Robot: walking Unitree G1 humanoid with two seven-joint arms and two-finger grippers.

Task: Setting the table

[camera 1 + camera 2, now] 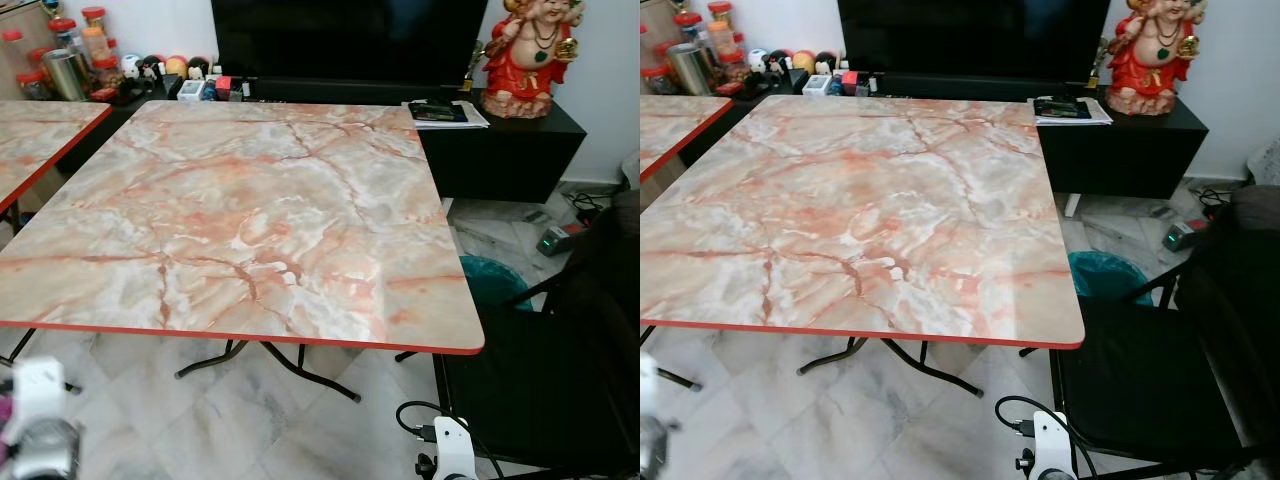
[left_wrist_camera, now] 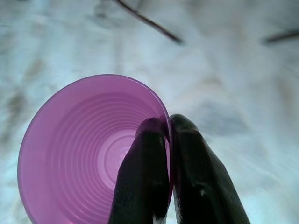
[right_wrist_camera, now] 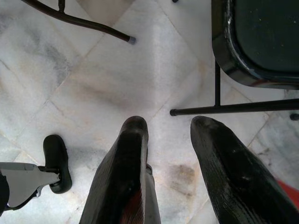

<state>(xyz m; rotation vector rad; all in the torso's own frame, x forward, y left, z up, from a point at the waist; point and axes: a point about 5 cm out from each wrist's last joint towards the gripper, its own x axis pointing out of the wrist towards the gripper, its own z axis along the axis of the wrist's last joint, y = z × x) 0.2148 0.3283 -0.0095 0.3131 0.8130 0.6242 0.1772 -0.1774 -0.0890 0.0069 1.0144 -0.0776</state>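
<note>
Below the near edge of the square marble-patterned folding table with the red rim [image 1: 250, 230], the left gripper [image 2: 169, 122] hangs low over the pale marble floor tiles [image 3: 107, 79], fingers pinched on the rim wall of a translucent purple ribbed plastic cup [image 2: 84, 149]: one finger inside the mouth, one outside. Cup is off the table, carried at the robot's left side, mouth toward the wrist camera. Right gripper [image 3: 169, 125] points at the floor near the black-framed chair with the dark seat [image 3: 257, 42], fingers parted, nothing between them. Tabletop bare. Judgement: cup is very light and thin-walled, so it will flex or ovalise under a hard squeeze and could slip or pivot about a rim-only pinch; smooth plastic gives little friction. Rim pinch is adequate for transport if moved gently and kept from swinging. Once released it will tip easily, so set it base down, well in from the red edge. Behind the far edge: black low cabinet [image 1: 500, 140], red figurine [image 1: 530, 50].
</note>
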